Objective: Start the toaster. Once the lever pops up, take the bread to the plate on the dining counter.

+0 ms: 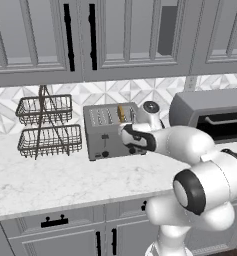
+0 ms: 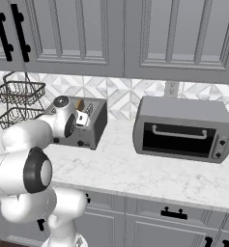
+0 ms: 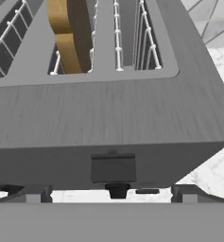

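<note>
Toaster (image 1: pixel 108 131): grey, four slots, on the marble counter (image 1: pixel 50 182) against the tiled wall, between a wire two-tier basket (image 1: pixel 46 127) and a toaster oven (image 2: pixel 183 128). Bread (image 3: pixel 68 35): golden slice standing upright in a slot, top edge protruding. Gripper (image 3: pixel 112 194): at the toaster's front just above a black lever (image 3: pixel 113 168), fingers spread wide, grasping nothing.

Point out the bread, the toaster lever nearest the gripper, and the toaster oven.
bread (image 3: pixel 66 35): hand view, its golden crust edge.
toaster lever (image 3: pixel 113 168): hand view, its black face.
toaster oven (image 2: pixel 183 126): right base view, its door.
</note>
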